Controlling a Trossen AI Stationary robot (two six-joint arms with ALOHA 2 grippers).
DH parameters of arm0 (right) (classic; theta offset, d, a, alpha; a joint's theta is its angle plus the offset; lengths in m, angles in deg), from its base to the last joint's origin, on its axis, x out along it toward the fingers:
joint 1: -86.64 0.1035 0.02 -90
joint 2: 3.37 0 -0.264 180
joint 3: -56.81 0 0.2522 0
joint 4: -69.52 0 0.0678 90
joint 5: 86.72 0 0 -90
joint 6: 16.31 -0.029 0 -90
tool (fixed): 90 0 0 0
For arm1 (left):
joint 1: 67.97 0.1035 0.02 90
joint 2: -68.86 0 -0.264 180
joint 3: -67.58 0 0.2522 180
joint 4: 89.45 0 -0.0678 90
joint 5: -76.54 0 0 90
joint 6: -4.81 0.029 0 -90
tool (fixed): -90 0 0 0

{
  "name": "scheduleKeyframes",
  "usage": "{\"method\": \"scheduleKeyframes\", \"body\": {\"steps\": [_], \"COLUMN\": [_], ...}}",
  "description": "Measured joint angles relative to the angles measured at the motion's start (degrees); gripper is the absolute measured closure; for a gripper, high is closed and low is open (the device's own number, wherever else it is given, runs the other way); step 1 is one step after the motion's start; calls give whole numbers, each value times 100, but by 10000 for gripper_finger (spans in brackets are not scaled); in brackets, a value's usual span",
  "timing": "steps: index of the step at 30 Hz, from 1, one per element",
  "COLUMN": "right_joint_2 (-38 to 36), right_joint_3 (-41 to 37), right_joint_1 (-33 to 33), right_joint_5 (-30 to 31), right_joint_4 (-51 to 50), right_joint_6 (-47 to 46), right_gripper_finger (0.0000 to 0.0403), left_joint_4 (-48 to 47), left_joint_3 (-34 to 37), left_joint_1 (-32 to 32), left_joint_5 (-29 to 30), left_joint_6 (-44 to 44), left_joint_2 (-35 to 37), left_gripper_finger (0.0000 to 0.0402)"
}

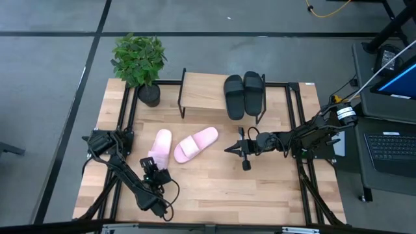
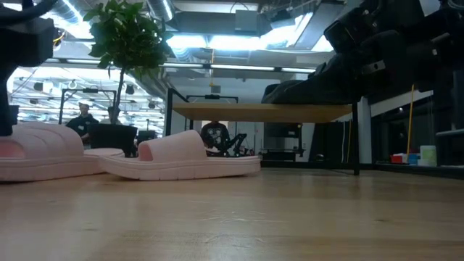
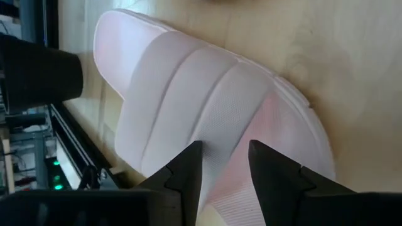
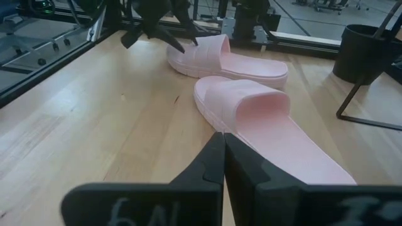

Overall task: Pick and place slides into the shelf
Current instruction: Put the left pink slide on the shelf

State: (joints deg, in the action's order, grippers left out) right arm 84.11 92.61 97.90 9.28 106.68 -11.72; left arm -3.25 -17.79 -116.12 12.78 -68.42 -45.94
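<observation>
Tabletop (image 1: 260,188) carries two pink slides; left tool (image 3: 225,164), spread, hangs over one pink slide (image 1: 158,148). Right tool (image 4: 223,157), pressed together, points toward the other pink slide (image 1: 195,143). Black slides (image 1: 244,94) sit on the shelf (image 1: 205,93).

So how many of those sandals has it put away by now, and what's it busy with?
Half done: the two black slides sit on the shelf. The two pink slides are on the table, so both are left. The left gripper is at the strap of the left pink slide, fingers open around it, not gripping yet. The right gripper, shut and empty, points at the other pink one.
</observation>
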Motion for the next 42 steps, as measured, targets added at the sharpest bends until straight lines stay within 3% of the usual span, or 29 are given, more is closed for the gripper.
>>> {"method": "scheduleKeyframes", "body": {"steps": [15,19,24,42], "right_joint_2": [0,0,0,0], "right_joint_3": [0,0,0,0], "right_joint_1": [2,1,2,0], "right_joint_5": [0,0,0,0], "right_joint_4": [27,26,26,24], "right_joint_6": [-2,-1,-1,-104], "right_gripper_finger": [393,393,393,393], "left_joint_4": [-194,-196,-196,-999], "left_joint_3": [30,30,30,-31], "left_joint_1": [326,395,400,7], "left_joint_5": [7,20,-8,219], "left_joint_6": [-9,-7,-19,-1863], "left_joint_2": [0,0,0,0], "left_gripper_finger": [282,315,387,401]}}
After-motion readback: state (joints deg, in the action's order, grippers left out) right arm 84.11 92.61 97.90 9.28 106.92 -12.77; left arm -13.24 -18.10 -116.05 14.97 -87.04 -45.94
